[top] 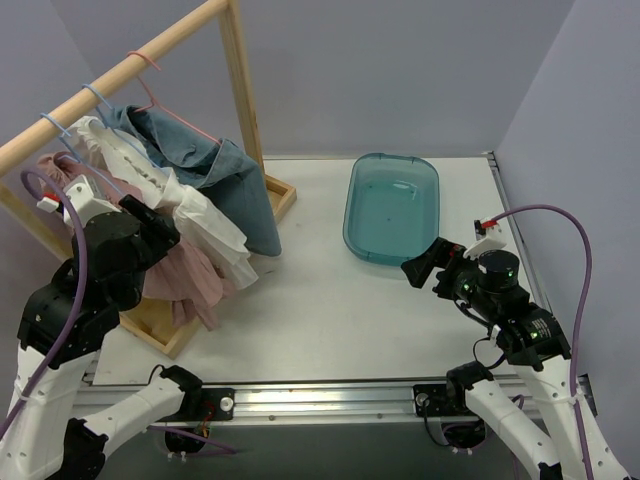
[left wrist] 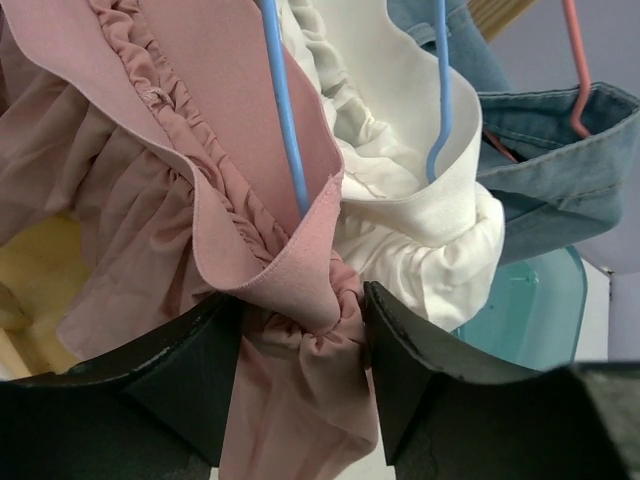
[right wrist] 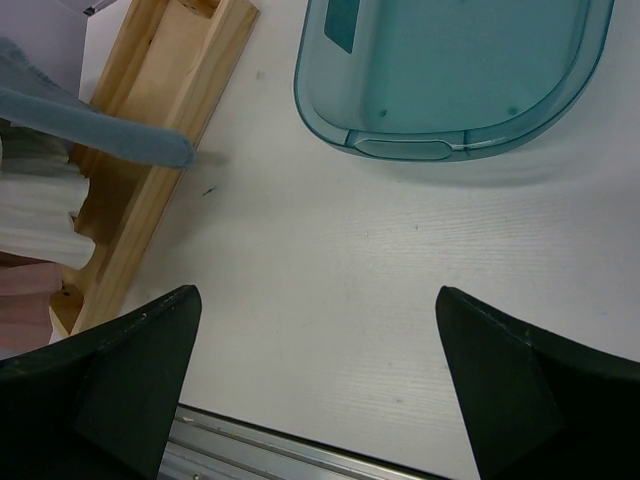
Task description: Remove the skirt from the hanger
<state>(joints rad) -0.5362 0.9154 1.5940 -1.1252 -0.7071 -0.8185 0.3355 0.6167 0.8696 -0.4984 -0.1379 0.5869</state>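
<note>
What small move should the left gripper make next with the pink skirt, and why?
Probably pinch the fold and pull it gently down and outward. The left gripper is just closing on the waistband of the pink skirt, which hangs over the blue hanger. The right gripper is open and holds nothing.

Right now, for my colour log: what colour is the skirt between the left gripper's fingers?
Dusty pink skirt; clearest in left wrist view.
</note>
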